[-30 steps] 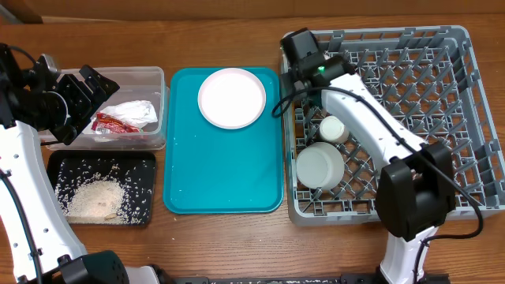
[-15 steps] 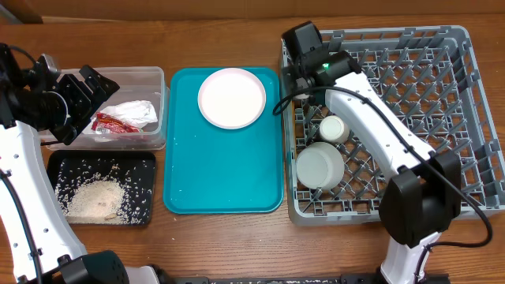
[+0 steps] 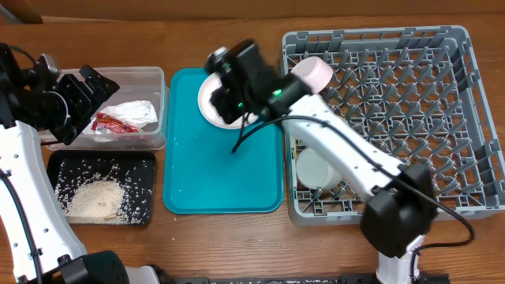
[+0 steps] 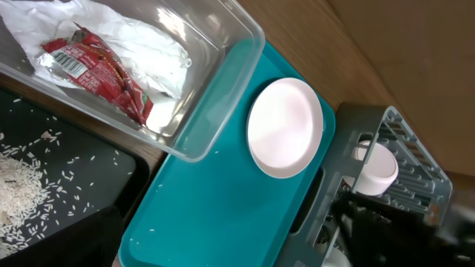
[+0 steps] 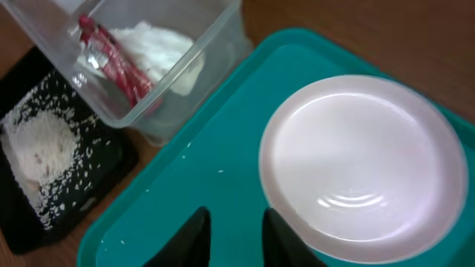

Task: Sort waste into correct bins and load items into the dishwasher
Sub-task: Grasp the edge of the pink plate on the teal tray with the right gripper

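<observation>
The teal tray (image 3: 213, 177) lies mid-worktop (image 3: 237, 237), and the pale pink plate (image 5: 360, 167) rests flat at its far end, its rim close to the tray's far lip. The nearer stretch of the tray shows bare teal surface. The right tool (image 5: 239, 236) hangs over the tray just beside the plate's near-left rim, its fingers parted a little with only tray between them, pinching nothing. Left of the tray's far end sits the clear tub (image 3: 154, 79), a narrow strip of wood between their edges, with the red wrapper (image 3: 110, 124) and white napkin (image 3: 136, 110) inside. The left tool (image 3: 88, 104) hovers at the tub's left edge, spread wide and holding nothing. Left of the tray's near end is the black tray (image 3: 140, 167), carrying the rice grains (image 3: 95, 197). Right of the teal tray, edge just beside edge, stands the grey dish rack (image 3: 410, 95), holding the pinkish bowl (image 3: 314, 72), the cream cup (image 4: 375, 169) and the grey-white bowl (image 3: 316, 167) along the side nearest the tray.
</observation>
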